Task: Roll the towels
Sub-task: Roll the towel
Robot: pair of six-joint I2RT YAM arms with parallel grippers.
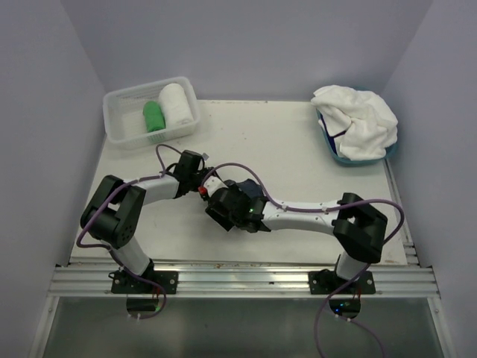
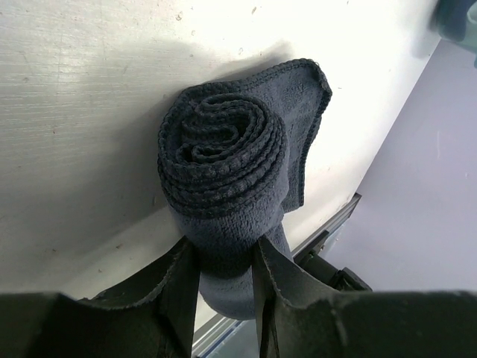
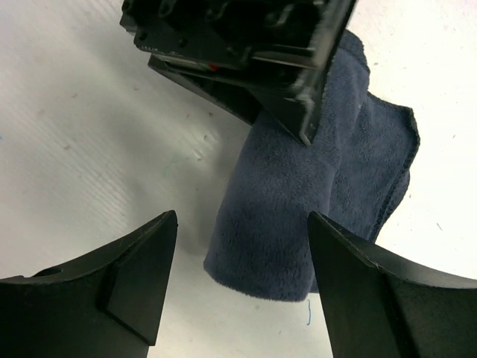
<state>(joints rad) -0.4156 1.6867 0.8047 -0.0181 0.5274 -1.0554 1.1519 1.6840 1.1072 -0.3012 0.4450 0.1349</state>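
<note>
The left gripper's (image 2: 227, 287) two fingers (image 2: 185, 298) pinch one end of the rolled navy towel (image 2: 223, 164), pressing into the cloth from either side. The spiral of the roll faces the wrist camera and a hemmed flap lies loose along its outer side. The right gripper (image 3: 242, 224) stands with its fingers (image 3: 141, 276) spread wide at the roll's other end, with bare table showing between the nearer finger and the cloth; whether the farther finger touches cannot be told. A small blue mark, too small to read, sits on the table (image 1: 298, 149) just beside that end. The roll lies near the table's middle, a little toward the near edge, where a metal rail (image 1: 246, 280) runs across. Beyond the grippers bare tabletop stretches to the far edge. At the far left corner a clear basket (image 1: 119, 97) holds a rolled green towel (image 1: 153, 116) and a rolled white towel (image 1: 175, 104) side by side. At the far right a light blue tub (image 1: 339, 155) is heaped with loose white towels (image 1: 358, 119). Walls close in on both sides.
</note>
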